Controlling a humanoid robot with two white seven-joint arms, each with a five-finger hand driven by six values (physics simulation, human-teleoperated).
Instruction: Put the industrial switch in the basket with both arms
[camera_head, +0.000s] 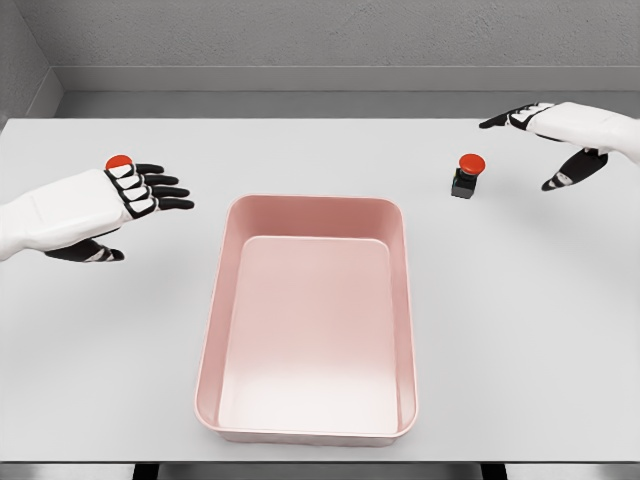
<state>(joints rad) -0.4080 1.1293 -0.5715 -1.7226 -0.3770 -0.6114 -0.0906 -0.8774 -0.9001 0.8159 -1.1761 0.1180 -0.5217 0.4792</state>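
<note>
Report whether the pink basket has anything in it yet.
Empty. The pink basket shows only its bare floor; the industrial switch stands upright on the table, outside it to the right.

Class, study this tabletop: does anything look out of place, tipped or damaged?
Nothing looks tipped or damaged. The pink basket sits square and empty; one red-button switch stands upright to its right, and another red cap peeks from behind the left hand.

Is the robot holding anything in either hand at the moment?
No. Both are open: left robot hand hovers by a red button; right robot hand is near the switch.
</note>
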